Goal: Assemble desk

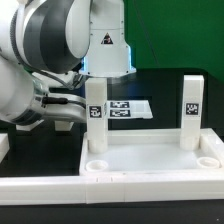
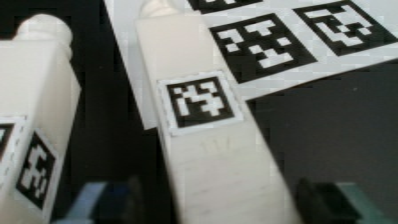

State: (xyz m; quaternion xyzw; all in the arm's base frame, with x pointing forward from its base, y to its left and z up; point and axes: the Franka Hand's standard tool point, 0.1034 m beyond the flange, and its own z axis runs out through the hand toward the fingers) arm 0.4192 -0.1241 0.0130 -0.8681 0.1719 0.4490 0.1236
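The white rimmed tabletop [image 1: 150,165] lies upside down at the front, with round sockets at its corners. One tagged white leg [image 1: 95,125] stands at its far corner on the exterior view's left. Another leg [image 1: 190,110] stands at the far corner on the exterior view's right. My gripper [image 1: 84,103] reaches in from the left at a leg lying left of the first leg. In the wrist view this lying leg [image 2: 205,110] runs between my fingers. My gripper [image 2: 217,206] is open around it, with dark gaps on both sides. A second tagged leg [image 2: 36,120] lies alongside.
The marker board [image 1: 128,108] lies flat behind the tabletop and also shows in the wrist view [image 2: 294,40]. A long white border bar [image 1: 100,190] runs along the front. The two near sockets [image 1: 96,160] of the tabletop hold nothing.
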